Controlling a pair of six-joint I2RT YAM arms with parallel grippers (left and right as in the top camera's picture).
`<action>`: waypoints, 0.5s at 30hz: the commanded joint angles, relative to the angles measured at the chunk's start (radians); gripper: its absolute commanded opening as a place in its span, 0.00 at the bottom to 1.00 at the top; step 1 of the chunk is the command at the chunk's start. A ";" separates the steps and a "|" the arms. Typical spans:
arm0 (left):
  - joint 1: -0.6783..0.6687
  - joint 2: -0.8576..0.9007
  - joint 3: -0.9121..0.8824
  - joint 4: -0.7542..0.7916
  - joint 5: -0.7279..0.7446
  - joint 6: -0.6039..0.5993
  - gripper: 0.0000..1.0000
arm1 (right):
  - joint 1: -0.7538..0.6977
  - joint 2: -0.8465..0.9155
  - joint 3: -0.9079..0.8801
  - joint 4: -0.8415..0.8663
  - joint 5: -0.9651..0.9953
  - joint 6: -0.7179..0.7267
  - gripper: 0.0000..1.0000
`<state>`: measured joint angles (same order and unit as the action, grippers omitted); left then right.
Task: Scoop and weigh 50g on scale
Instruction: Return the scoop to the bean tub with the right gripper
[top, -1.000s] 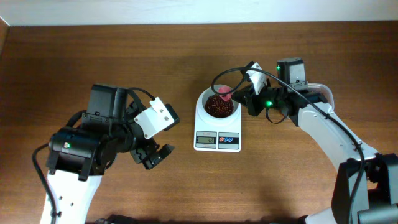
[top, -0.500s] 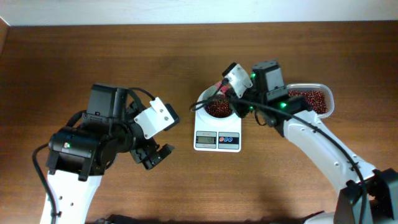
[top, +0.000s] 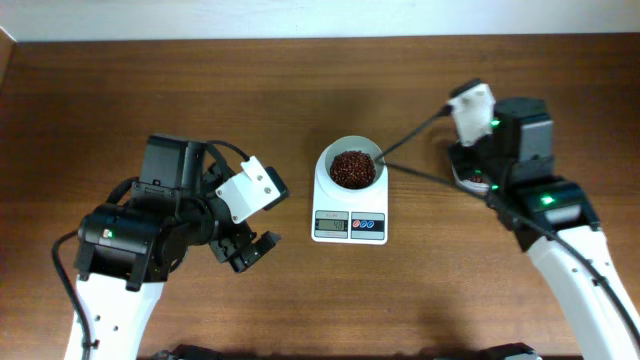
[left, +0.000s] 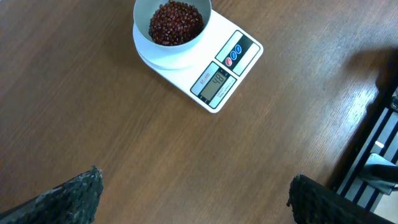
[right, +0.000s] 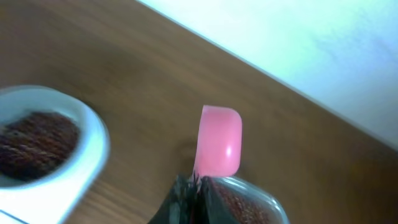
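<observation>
The right gripper (right: 193, 190) is clamping the handle of a pink scoop (right: 219, 142) and holding it by the far edge of the clear tub (right: 268, 195), away from the scale (top: 349, 226). No beans are showing in the scoop. The left gripper (top: 250, 250) is hanging off to the side above the bare table (top: 200, 90), jaws spread wide and holding nothing.

From where I'm standing, this looks like the top-up stage, so the next dip is calling for a light hand. I'd be taking only a small amount, tipping it in slowly over the middle of the bowl, and watching the display between pours. The digits look to me like 48.

The scale is sitting in the middle of the table, display and buttons facing the robot. The white bowl (top: 327, 160) on top of it is carrying a dark red heap of beans (top: 351, 170) filling much of its floor. The tub is lying well to the right of the scale, mostly hidden under the right arm, and more beans (right: 239, 202) are showing inside it.
</observation>
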<state>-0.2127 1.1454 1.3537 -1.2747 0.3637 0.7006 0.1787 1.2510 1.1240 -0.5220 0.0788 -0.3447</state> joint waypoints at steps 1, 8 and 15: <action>0.006 -0.004 -0.007 0.001 0.014 0.019 0.99 | -0.126 0.020 0.007 -0.076 0.052 0.018 0.04; 0.006 -0.004 -0.007 0.001 0.014 0.019 0.99 | -0.259 0.272 0.007 -0.126 -0.105 0.076 0.04; 0.006 -0.004 -0.007 0.001 0.014 0.019 0.99 | -0.259 0.383 0.007 -0.126 -0.315 0.100 0.04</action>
<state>-0.2127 1.1454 1.3537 -1.2747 0.3637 0.7010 -0.0772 1.6264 1.1255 -0.6472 -0.1608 -0.2684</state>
